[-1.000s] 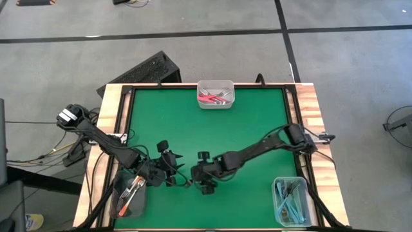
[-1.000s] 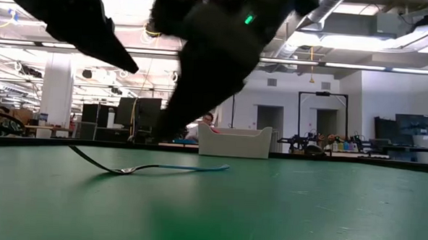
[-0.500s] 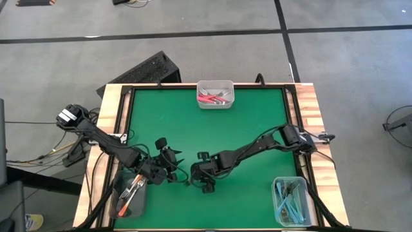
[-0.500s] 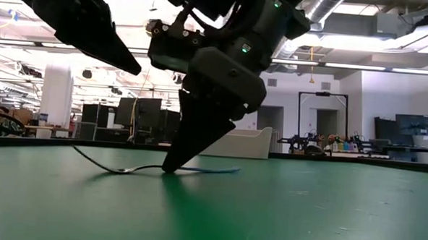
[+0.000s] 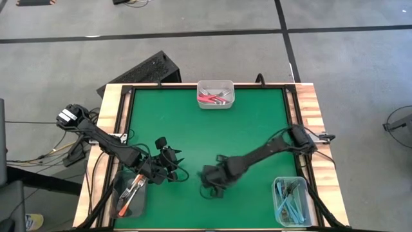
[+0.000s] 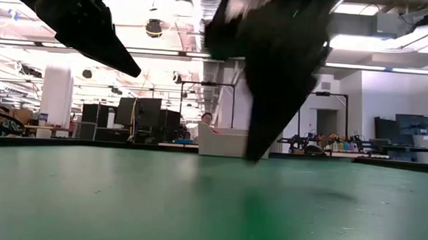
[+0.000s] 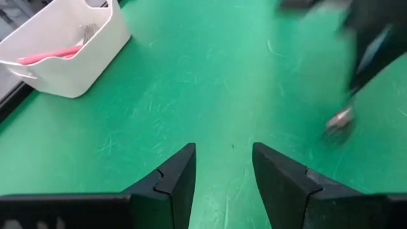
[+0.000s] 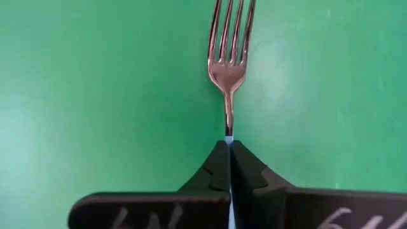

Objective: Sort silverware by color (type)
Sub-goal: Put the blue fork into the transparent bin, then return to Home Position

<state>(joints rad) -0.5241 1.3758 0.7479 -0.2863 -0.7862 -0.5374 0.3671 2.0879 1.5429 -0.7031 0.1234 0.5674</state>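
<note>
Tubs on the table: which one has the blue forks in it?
The tub at the table's near right corner, close to the right arm, holds the teal-blue forks. The far-edge tub has pink-red ones, and the near left tub orange ones.

Light falls evenly on my table [image 5: 206, 129] from above, with no hard shadows on the green mat. In the low view the ceiling lamps [image 6: 154, 27] of the room behind glare white, and my arms stand against them as black, smeared shapes; a soft dark patch lies on the mat beneath. Past my left fingers [image 7: 175, 175] the far arm is blurred. My right wrist view is sharp: the fork [image 8: 229, 57] shines with bright highlights along its tines.
</note>
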